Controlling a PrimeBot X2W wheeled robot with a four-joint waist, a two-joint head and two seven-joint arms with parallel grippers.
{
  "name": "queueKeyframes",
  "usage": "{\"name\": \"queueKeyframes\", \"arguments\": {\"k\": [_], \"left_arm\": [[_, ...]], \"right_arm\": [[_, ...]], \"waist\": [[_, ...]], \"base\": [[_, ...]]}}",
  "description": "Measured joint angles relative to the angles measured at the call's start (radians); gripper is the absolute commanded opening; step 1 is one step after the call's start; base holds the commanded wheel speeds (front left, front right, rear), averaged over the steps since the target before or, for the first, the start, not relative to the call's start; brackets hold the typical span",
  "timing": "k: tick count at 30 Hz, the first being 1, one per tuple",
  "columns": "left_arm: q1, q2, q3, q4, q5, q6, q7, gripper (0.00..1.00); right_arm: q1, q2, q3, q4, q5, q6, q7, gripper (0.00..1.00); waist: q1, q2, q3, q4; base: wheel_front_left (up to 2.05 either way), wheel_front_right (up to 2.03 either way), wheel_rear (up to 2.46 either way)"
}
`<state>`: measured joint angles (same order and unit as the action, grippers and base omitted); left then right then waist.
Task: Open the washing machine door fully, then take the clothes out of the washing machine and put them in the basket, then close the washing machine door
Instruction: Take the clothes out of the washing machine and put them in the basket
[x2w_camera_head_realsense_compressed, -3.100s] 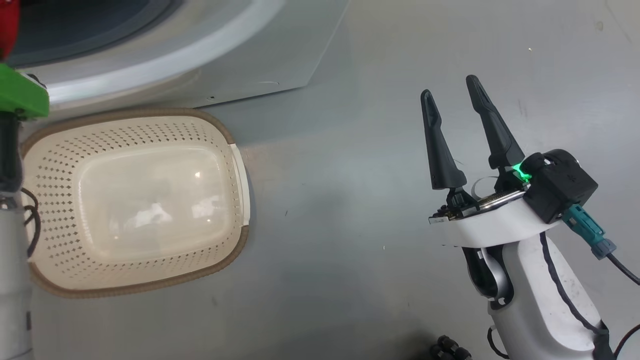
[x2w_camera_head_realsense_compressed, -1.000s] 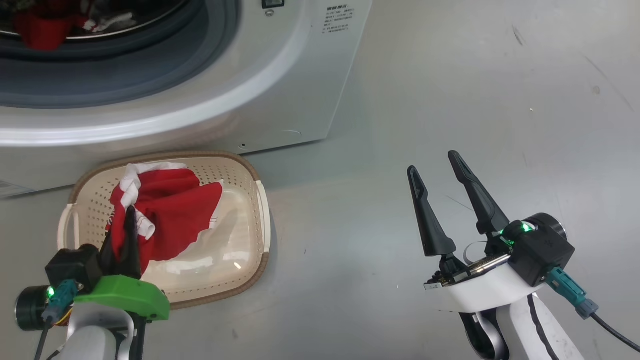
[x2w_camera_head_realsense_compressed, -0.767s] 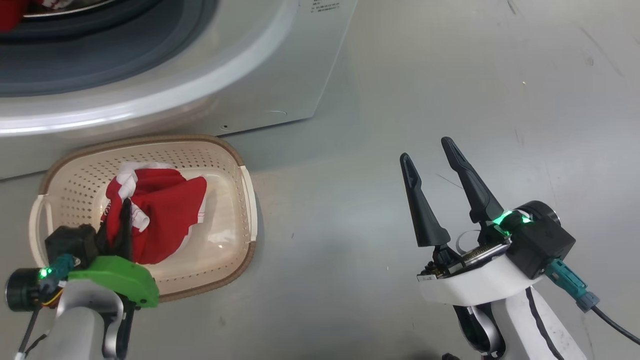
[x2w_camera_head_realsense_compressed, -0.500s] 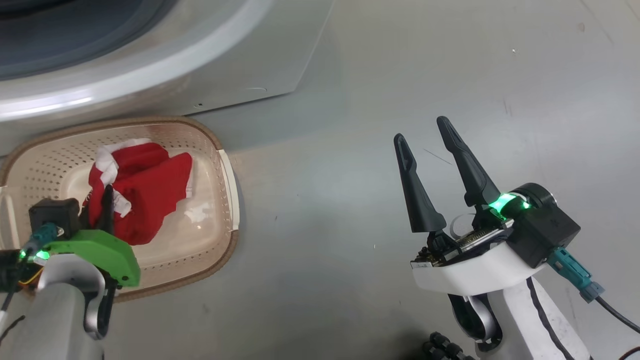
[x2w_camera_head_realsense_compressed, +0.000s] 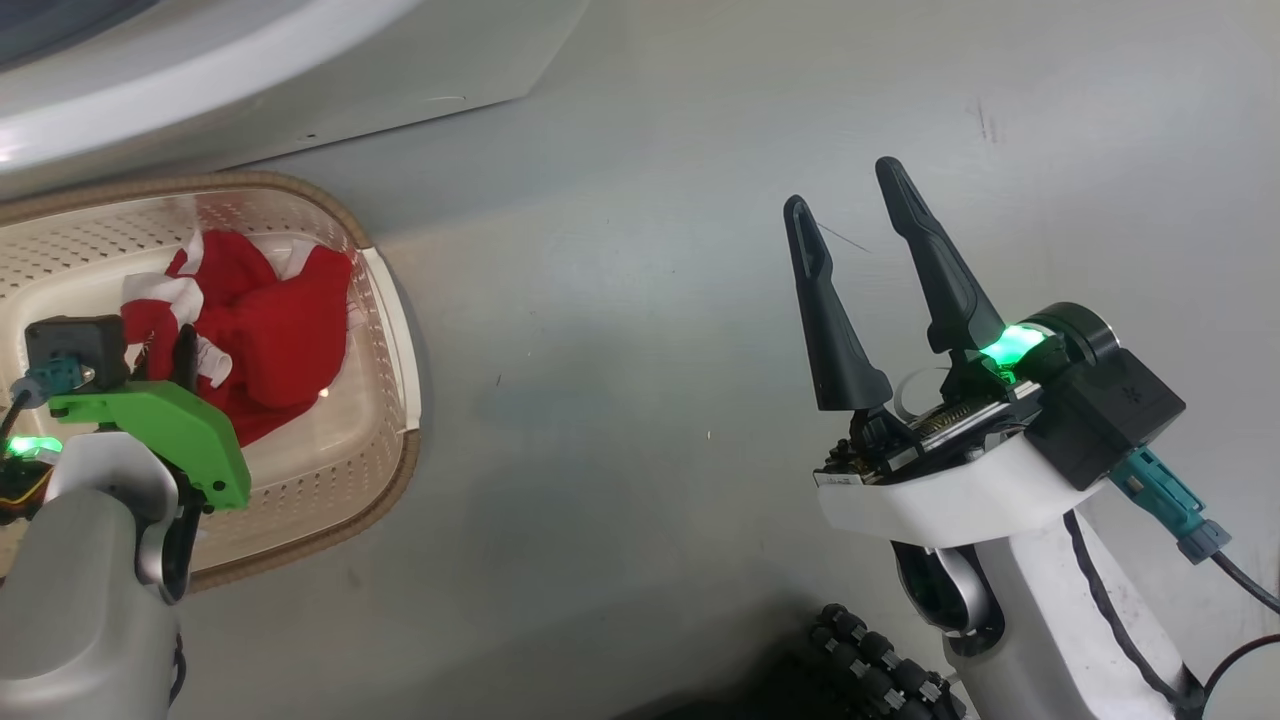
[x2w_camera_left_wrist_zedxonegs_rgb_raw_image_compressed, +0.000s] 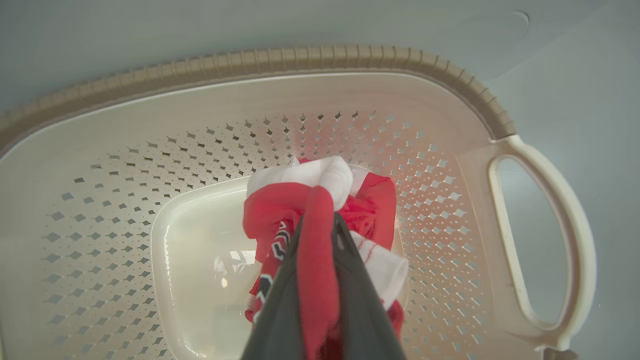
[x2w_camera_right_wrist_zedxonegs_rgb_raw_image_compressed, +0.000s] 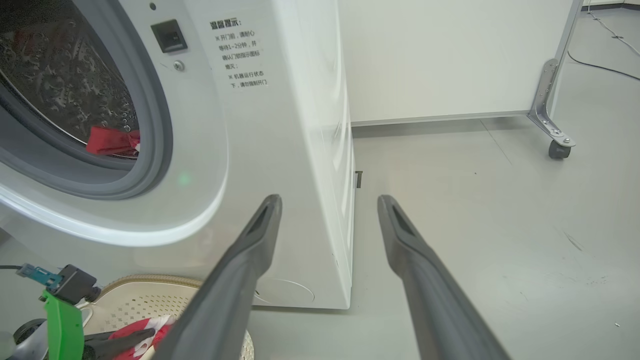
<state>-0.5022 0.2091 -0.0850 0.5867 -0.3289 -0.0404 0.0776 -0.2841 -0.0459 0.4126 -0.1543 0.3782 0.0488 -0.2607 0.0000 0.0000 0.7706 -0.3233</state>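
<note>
1 washing machine (x2w_camera_right_wrist_zedxonegs_rgb_raw_image_compressed: 280, 125): white, Chinese notice (x2w_camera_right_wrist_zedxonegs_rgb_raw_image_compressed: 242, 55) by door opening, headed "温馨提示".
1 basket (x2w_camera_left_wrist_zedxonegs_rgb_raw_image_compressed: 350, 55): on floor (x2w_camera_head_realsense_compressed: 650, 400) before machine.
1 bundle clothes (x2w_camera_left_wrist_zedxonegs_rgb_raw_image_compressed: 280, 205): red-white, inside basket, pinched in closed left end effector (x2w_camera_left_wrist_zedxonegs_rgb_raw_image_compressed: 320, 222).
1 red piece (x2w_camera_right_wrist_zedxonegs_rgb_raw_image_compressed: 112, 141): in drum (x2w_camera_right_wrist_zedxonegs_rgb_raw_image_compressed: 65, 90).
1 right end effector (x2w_camera_head_realsense_compressed: 842, 185): fingers spread, empty, well apart from basket.

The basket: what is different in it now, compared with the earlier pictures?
The left gripper has carried the red and white clothes down into the basket, which was empty three seconds ago, and still grips them. The right gripper stayed open and empty; the basket stayed beside the washing machine.
</note>
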Motion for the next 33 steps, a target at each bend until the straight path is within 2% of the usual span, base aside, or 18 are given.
{"name": "queueKeyframes", "arguments": {"k": [3, 4, 8, 10, 22, 33], "left_arm": [[-0.011, 0.002, 0.002, 0.033, -0.005, -0.001, 0.002, 0.01], [-0.018, 0.002, 0.002, 0.043, -0.005, -0.001, 0.002, 0.13], [-0.046, 0.002, 0.003, 0.08, -0.005, -0.001, 0.0, 0.44], [-0.05, 0.001, 0.004, 0.096, -0.005, -0.001, -0.002, 1.0], [-0.052, -0.007, -0.036, 0.16, 0.033, -0.018, -0.142, 1.0], [-0.044, -0.092, -0.036, 0.154, 0.03, -0.026, -0.323, 1.0]], "right_arm": [[-0.014, 0.0, 0.006, 0.004, 0.0, 0.0, 0.0, 1.0], [-0.017, 0.0, 0.007, 0.005, 0.0, -0.001, 0.0, 1.0], [-0.023, 0.0, 0.006, 0.016, 0.0, -0.009, 0.0, 1.0], [-0.025, 0.0, 0.006, 0.022, 0.001, -0.009, 0.0, 1.0], [-0.035, 0.0, -0.025, 0.07, -0.004, -0.024, 0.0, 1.0], [-0.023, 0.0, -0.082, 0.12, -0.058, -0.024, 0.0, 1.0]], "waist": [[0.0, 0.0, 0.012, -0.008], [0.0, 0.0, 0.014, -0.01], [0.0, 0.0, 0.015, -0.013], [0.0, 0.0, 0.01, -0.012], [0.0, 0.0, -0.053, 0.009], [0.0, 0.0, -0.15, 0.05]], "base": [[0.0, 0.0, 0.0], [0.0, 0.0, 0.0], [0.0, 0.0, 0.0], [0.0, 0.0, 0.0], [0.0, 0.0, 0.0], [0.0, 0.0, 0.0]]}}
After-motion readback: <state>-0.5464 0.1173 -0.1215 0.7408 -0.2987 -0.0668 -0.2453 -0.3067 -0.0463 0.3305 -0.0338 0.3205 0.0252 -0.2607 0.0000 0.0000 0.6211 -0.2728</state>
